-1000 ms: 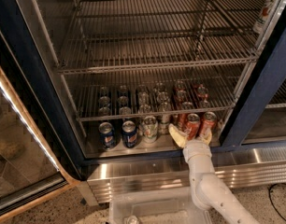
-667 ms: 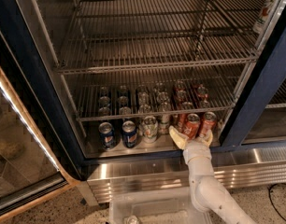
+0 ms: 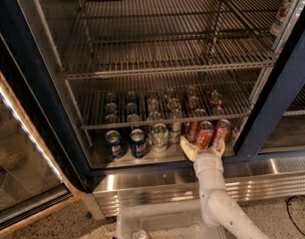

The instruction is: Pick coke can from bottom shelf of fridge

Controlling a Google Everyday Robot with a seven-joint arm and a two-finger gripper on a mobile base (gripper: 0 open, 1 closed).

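Observation:
The fridge [image 3: 33, 83] stands open. On the bottom shelf [image 3: 165, 155] several red coke cans stand at the right. The front coke can [image 3: 204, 133] has another red one [image 3: 223, 130] to its right. My gripper [image 3: 203, 147] reaches in at the shelf's front edge. It is open, with one pale finger [image 3: 187, 147] left of the front coke can's base and the other on its right. The can stands on the shelf between them. Two blue cans [image 3: 114, 144] and a pale green-white can [image 3: 160, 136] stand to the left.
A wire rack [image 3: 162, 114] hangs low over the cans, with another rack [image 3: 167, 59] above it. The glass door [image 3: 18, 173] is swung open at the left. The ribbed steel base [image 3: 162, 185] lies below the shelf. A clear bin [image 3: 157, 223] sits on the floor beside my arm.

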